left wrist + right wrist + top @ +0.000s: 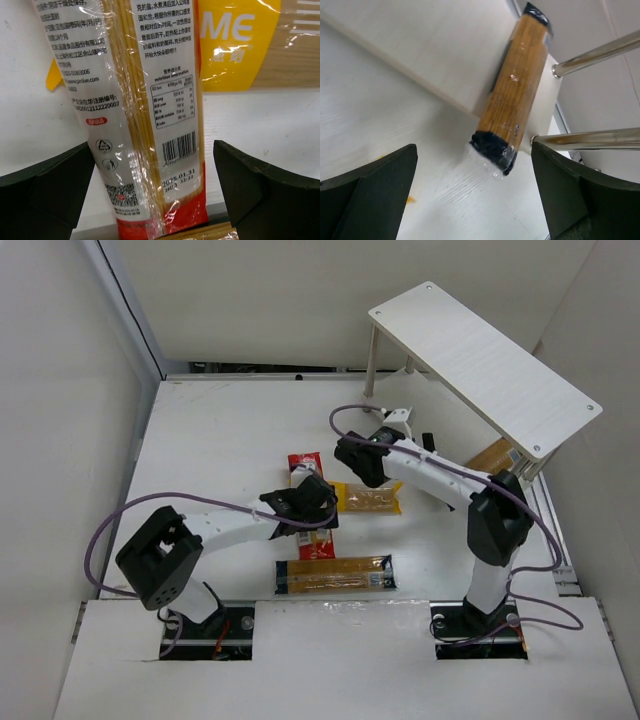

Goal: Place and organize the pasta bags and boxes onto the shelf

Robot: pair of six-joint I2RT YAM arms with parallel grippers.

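Gaping wide and empty, the left tool (153, 146) straddles the red-ended pack (170, 100) near the middle of the tabletop (220, 440), its long axis running straight away through the gap, while the right tool (474, 146), equally open, faces a navy-ended pack (515, 85) on the shelf (445, 50).

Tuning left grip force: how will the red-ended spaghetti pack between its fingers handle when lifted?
Probably stiff lengthwise: the spaghetti pack shows straight, tightly bundled strands. Its glossy film looks slippery, so it may slide in the open left gripper. A hard squeeze could snap strands.
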